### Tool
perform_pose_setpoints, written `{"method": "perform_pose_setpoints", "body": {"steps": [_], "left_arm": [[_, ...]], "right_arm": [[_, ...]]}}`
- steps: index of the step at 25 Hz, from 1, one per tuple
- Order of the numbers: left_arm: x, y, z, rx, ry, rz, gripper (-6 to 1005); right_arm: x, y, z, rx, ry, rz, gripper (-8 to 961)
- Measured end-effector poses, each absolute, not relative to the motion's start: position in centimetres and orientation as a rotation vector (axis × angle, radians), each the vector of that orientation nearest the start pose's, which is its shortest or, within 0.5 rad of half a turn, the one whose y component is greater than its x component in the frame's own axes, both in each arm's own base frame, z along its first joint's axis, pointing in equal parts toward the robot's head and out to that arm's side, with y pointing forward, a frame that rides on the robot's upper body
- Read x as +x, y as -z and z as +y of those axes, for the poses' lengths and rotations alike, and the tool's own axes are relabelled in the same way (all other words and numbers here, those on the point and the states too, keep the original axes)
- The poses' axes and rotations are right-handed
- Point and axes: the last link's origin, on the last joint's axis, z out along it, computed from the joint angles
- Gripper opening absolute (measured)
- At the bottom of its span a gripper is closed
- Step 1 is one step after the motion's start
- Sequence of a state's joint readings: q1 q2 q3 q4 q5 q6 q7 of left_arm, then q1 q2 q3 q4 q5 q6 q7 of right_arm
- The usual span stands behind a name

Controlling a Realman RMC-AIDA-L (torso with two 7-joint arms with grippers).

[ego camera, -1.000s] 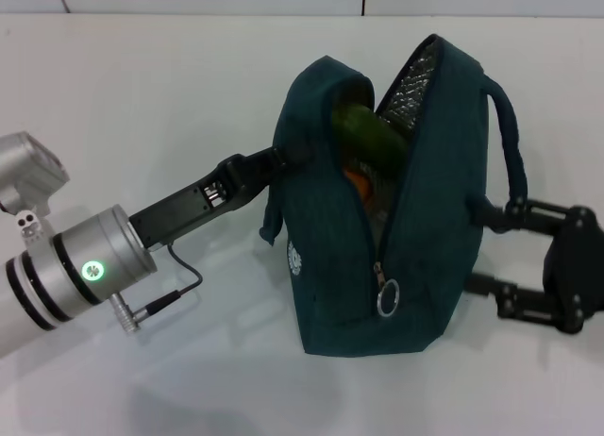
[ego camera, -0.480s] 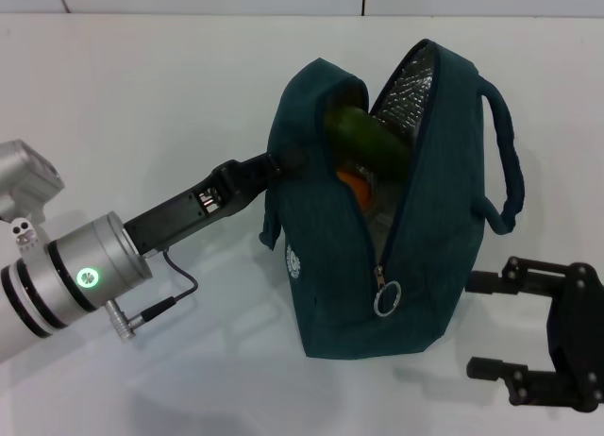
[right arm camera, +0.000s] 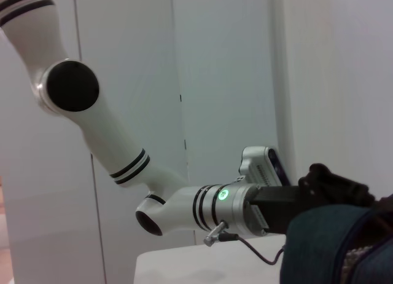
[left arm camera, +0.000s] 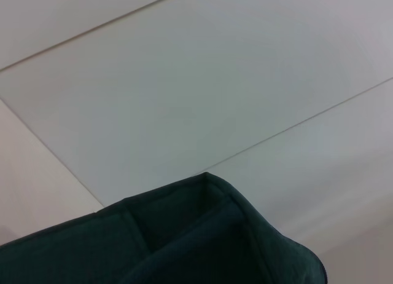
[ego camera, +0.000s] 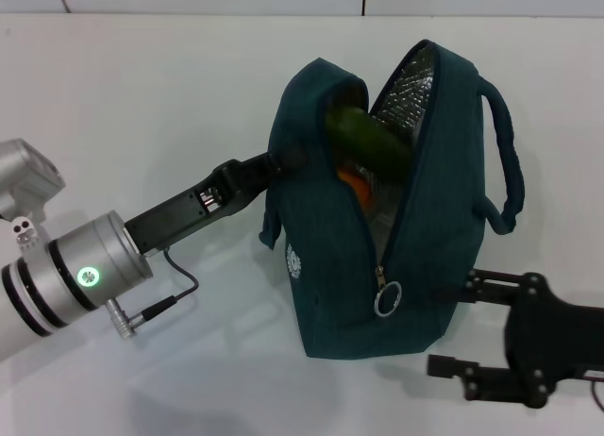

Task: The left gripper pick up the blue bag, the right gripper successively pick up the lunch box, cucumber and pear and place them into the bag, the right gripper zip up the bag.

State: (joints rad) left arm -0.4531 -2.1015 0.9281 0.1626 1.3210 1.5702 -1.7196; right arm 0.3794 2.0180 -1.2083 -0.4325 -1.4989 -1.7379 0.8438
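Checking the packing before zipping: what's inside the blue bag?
Inside the blue bag: the cucumber on top, the pear beneath it. Anything lower is hidden.

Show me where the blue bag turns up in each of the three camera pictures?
Head view: the blue bag stands upright in the middle, unzipped.
Left wrist view: only a dark teal fold of the bag shows along the lower edge.
Right wrist view: one corner of the bag fills the lower right.
Shared landmark: the left gripper at the bag's side, its green-lit wrist also visible in the right wrist view.

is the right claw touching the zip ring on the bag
Apart. The head view shows the open right claw beside the blue bag, with bag fabric between it and the zip ring.
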Motion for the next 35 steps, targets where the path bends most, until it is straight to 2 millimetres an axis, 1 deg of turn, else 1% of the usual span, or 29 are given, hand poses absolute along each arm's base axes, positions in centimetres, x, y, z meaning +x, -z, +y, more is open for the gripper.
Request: {"method": "perform_pose_setpoints", "body": {"steps": [4, 13, 21, 28, 35], "left_arm": [[-26.1, 5.2, 28.3, -2.132, 1.526, -1.702, 78], [-26.2, 5.2, 28.3, -2.130, 1.525, -1.703, 81], [-26.1, 5.2, 28.3, -2.132, 1.528, -1.701, 83], [-26.0, 5.2, 28.3, -2.133, 1.531, -1.701, 85], [-26.1, 5.2, 28.3, -2.133, 1.530, -1.699, 87]], "right_arm": [[25.9, 4.3, 24.8, -2.861, -1.058, 0.126, 676], [26.2, 4.4, 25.5, -2.821, -1.016, 0.146, 675], [26.3, 4.8, 25.8, -2.826, -0.977, 0.153, 673], [25.7, 5.2, 25.9, -2.838, -0.987, 0.132, 671], [24.9, 6.5, 25.7, -2.869, -0.979, 0.105, 670]]}}
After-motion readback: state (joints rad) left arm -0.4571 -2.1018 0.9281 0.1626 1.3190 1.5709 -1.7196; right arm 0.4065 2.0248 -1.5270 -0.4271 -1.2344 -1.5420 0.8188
